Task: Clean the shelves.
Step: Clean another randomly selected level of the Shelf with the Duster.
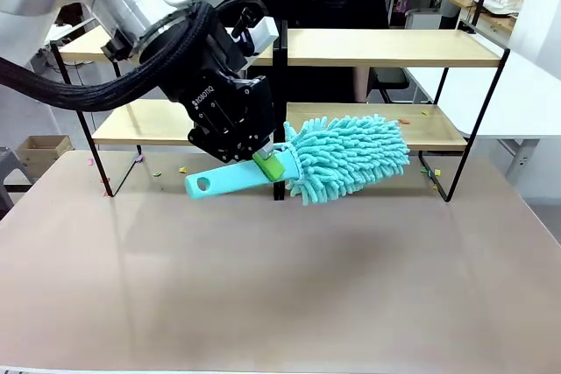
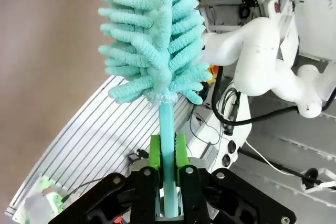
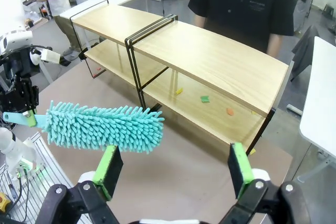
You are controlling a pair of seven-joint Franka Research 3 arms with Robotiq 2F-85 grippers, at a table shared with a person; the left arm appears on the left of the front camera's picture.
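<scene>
**Duster gripped in front of the rack's lower tier**

My left gripper is clenched on the turquoise plastic handle of a fluffy teal chenille duster. In the left wrist view the green pads press on both sides of the handle.

The shelves, a two-tier rack of light-wood boards on a thin black metal frame, stand along the far side of the beige tabletop, just behind that gripper. The duster head lies roughly level in front of the lower board, right of the central joint. From the right wrist it looks clear of the wood.

My right gripper is spread wide with nothing in it, and the rack stands ahead of it across the table. Small coloured scraps lie on the lower board. A person in a black shirt stands beyond the rack.
</scene>
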